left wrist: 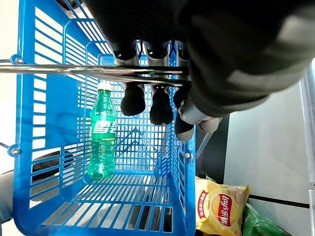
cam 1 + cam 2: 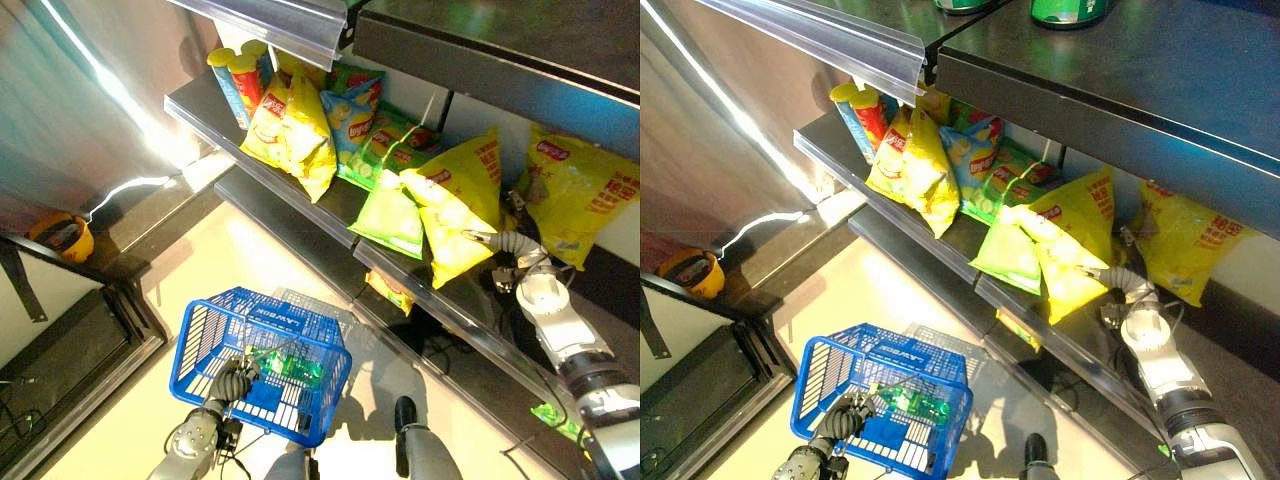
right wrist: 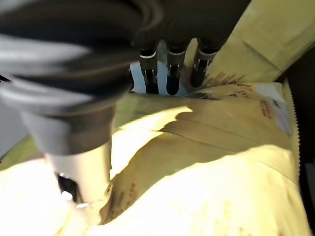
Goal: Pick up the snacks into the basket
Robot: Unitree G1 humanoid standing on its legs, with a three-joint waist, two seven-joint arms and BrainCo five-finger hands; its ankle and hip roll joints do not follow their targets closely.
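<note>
Left hand (image 2: 228,384) low at the near side of the blue basket (image 2: 200,330), fingers (image 1: 133,98) curled round its metal handle (image 1: 59,69), so it's carrying the basket above the pale floor (image 2: 220,260). Inside the basket: one green bottle (image 1: 102,135) lying on the bottom grid, cap toward the handle side; no snack bag in it. Right hand (image 2: 497,240) is up at the middle shelf (image 2: 340,205), reaching into the chip row; thumb (image 3: 81,167) and fingers (image 3: 167,73) are spread open around a yellow bag (image 2: 455,215), thumb at the crinkled front, fingers over the top seam behind it. That bag leans forward off the shelf edge, tilted, touching a light-green bag (image 2: 390,215) just to its left. Further left on the same shelf: green bags (image 2: 385,140), a blue bag (image 2: 350,110), two more yellow bags (image 2: 290,125) leaning at the front, then upright tubes (image 2: 235,85) at the far left end. To the right of the hand, another big yellow bag (image 2: 575,195) stands against the back wall. One small yellow bag (image 2: 392,292) sits on the lower shelf below the one the hand is reaching for; in the left wrist view a yellow bag (image 1: 219,211) and a green one (image 1: 261,223) show past the basket's corner. Yellow round object (image 2: 62,236) on the dark ledge well off to the left.
</note>
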